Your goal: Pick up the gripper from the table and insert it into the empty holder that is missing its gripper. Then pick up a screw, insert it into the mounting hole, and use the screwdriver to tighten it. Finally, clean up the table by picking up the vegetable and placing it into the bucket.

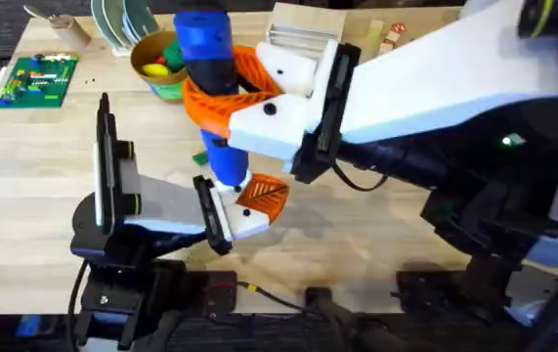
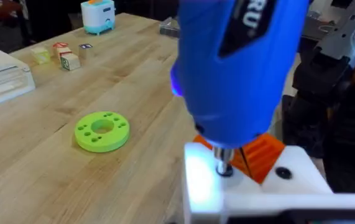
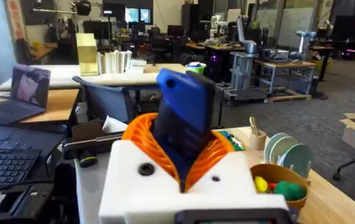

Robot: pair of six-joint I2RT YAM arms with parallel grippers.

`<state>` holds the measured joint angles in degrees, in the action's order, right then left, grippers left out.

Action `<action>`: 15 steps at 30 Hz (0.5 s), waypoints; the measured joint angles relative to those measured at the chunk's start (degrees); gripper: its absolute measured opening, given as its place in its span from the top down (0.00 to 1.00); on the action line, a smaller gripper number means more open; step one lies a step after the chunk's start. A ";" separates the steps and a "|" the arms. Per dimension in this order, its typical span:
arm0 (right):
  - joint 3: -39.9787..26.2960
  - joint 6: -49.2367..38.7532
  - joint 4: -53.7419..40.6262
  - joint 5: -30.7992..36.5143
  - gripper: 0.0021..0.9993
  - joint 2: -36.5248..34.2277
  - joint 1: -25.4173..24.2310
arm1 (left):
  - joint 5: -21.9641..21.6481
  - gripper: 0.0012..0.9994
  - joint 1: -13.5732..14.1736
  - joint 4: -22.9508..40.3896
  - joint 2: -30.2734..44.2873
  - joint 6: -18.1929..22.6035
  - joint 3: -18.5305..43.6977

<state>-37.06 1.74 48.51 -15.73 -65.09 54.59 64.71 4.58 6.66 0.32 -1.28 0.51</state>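
Screwdriver clamped in our right gripper, bit down at the holder
Tightening underway, we judge; vegetable not yet in bucket; left gripper grip we cannot tell

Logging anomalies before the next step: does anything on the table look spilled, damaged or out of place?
Nothing stands out. The right hand grips the screwdriver upright, its bit on the white block at the left hand. The bucket stands upright.

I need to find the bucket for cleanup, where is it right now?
In the overhead view the bucket stands at the table's far left-centre, just left of the upright blue screwdriver.
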 joint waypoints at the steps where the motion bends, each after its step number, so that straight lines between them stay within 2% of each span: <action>1: 0.00 -0.02 -0.16 0.00 0.98 -0.01 0.00 | 0.00 0.99 0.00 -0.01 0.00 0.00 0.00; 15: 0.00 -0.04 -0.67 0.00 0.98 0.44 0.00 | 0.00 0.99 0.00 0.00 -0.02 0.00 0.00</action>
<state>-37.06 1.69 47.84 -15.72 -64.66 54.59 64.71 4.58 6.66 0.30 -1.28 0.51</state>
